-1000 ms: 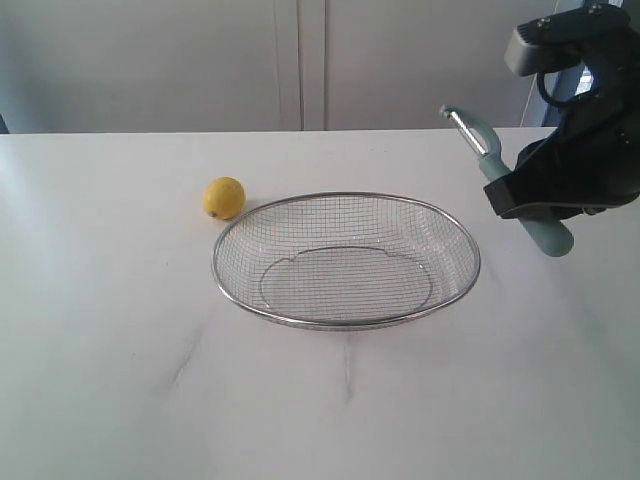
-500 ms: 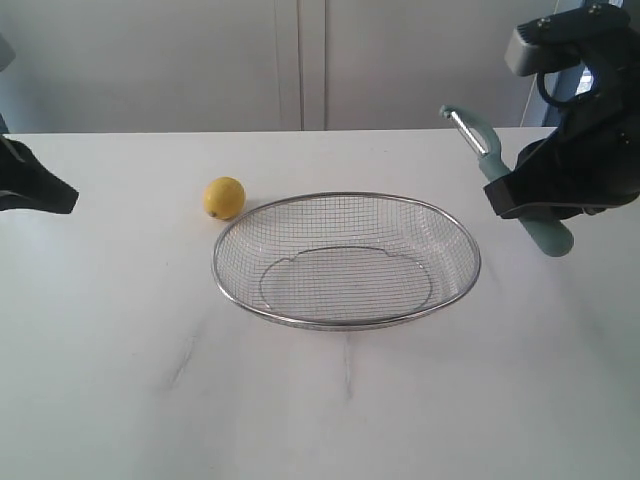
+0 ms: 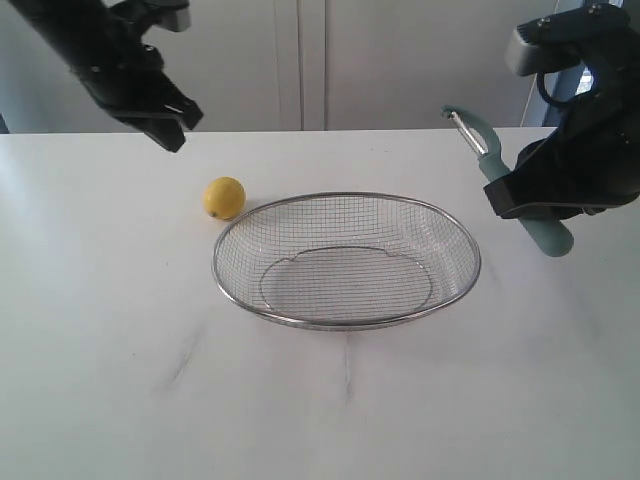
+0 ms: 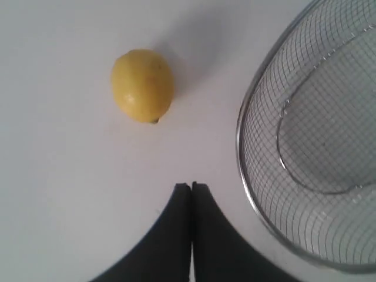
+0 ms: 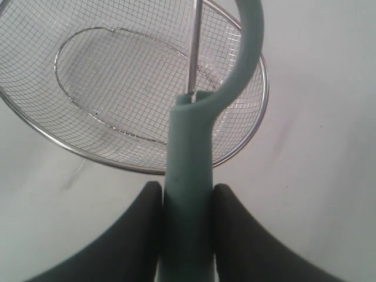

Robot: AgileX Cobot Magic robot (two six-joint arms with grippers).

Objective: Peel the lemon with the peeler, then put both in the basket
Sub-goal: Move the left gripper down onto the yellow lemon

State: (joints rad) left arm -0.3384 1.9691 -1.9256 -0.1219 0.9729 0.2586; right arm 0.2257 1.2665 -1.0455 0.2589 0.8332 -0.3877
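Bare table [image 3: 120,330] lies open all round the basket [image 3: 345,325] except at its far-left rim, where the lemon [image 3: 224,197] sits just beside it.

Broad white matte tabletop [image 3: 100,400], faintly marked with grey streaks [image 3: 185,360] toward near edge. Pale grey panelled wall [image 3: 400,60] behind, vertical seams [image 3: 300,60] at centre.

It looked like a robotics lab bench rather than a home kitchen: a bare white tabletop [image 3: 110,400] stood before plain pale wall panels [image 3: 400,60], black robot arms [image 3: 585,160] hung over it, and the only housewares were a lemon [image 3: 224,197], a peeler [image 3: 548,236] and a wire basket [image 3: 330,225]
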